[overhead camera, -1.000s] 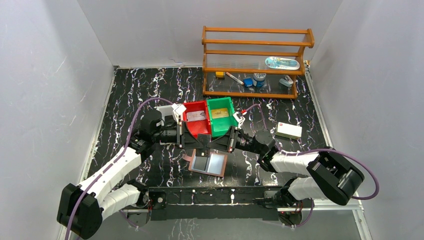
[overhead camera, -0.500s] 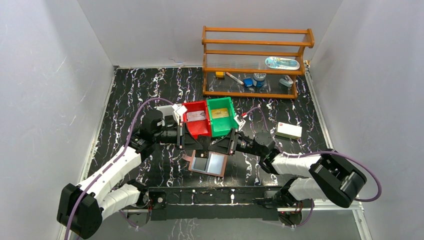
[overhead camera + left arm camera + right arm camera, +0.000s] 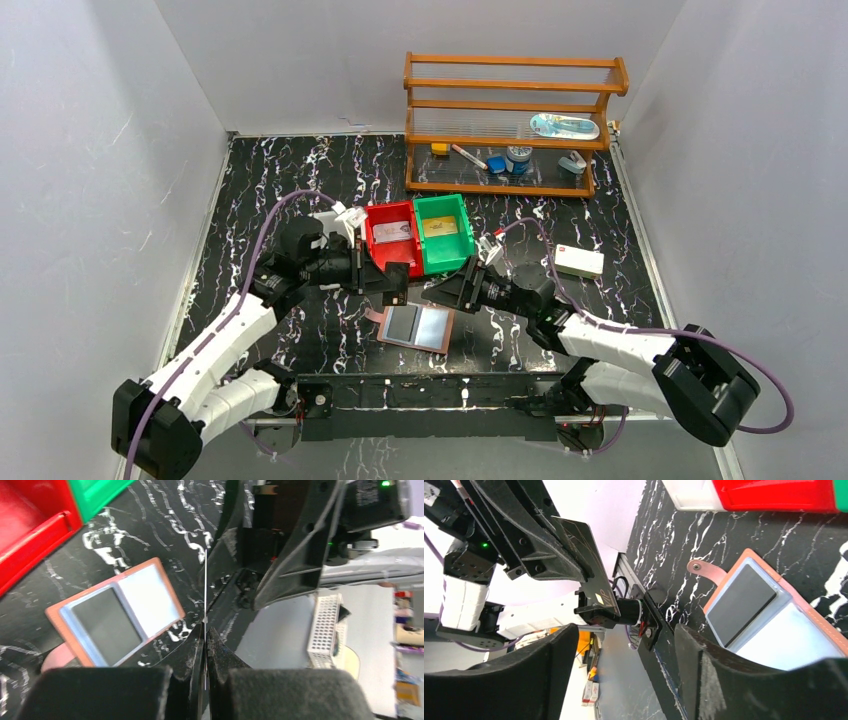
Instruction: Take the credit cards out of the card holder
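A black table (image 3: pixel 300 170) veined with white marbling carries everything. The green bin (image 3: pixel 446 263) stands on it near the middle. A red bin (image 3: pixel 390 209) touches the green bin's left side, and beyond that is a white tray (image 3: pixel 325 217), partly hidden. Toward the near edge from the green bin, slightly left, the card holder (image 3: pixel 417 327) lies open and flat with its clear pockets facing up and its strap tab at the left. A white box (image 3: pixel 578 262) with a red mark lies well right of the green bin. A wooden rack (image 3: pixel 510 62) stands behind the green bin, toward the far right.
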Robot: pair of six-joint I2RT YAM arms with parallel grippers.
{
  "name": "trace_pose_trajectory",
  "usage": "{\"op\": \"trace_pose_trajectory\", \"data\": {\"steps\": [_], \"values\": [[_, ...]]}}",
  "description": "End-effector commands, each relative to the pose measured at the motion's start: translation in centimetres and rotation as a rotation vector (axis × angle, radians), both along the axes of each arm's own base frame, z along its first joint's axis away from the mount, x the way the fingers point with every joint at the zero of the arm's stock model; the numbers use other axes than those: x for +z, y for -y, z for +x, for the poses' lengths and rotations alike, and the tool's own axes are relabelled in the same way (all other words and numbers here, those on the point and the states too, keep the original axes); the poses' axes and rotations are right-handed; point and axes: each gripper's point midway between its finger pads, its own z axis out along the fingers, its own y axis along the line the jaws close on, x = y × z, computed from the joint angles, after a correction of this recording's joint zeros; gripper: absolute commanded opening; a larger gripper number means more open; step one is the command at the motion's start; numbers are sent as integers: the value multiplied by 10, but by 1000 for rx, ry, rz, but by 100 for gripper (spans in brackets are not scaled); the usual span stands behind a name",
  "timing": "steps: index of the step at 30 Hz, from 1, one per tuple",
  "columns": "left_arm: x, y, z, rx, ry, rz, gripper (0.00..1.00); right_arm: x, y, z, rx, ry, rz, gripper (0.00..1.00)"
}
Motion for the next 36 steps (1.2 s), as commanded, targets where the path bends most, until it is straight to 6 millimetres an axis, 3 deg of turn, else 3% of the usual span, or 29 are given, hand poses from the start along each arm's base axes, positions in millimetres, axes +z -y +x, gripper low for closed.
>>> {"op": "trace_pose_trajectory", "data": {"steps": [1,8,17,27,36], "values": [[-2,-19,9,72,87,118,0,-1,6,9,-64,24,-25,82],[-21,-56,29,217,190,332,0,-13,12,14,-114,-14,-72,90],[-17,-100,66,259,460,621,0,-19,22,16,-162,-24,-100,91],[-19,-130,93,-14,789,962,0,-24,31,15,-199,-33,-114,91],[-32,-150,128,-153,892,1218,0,-29,36,17,-232,-48,-125,91]]}}
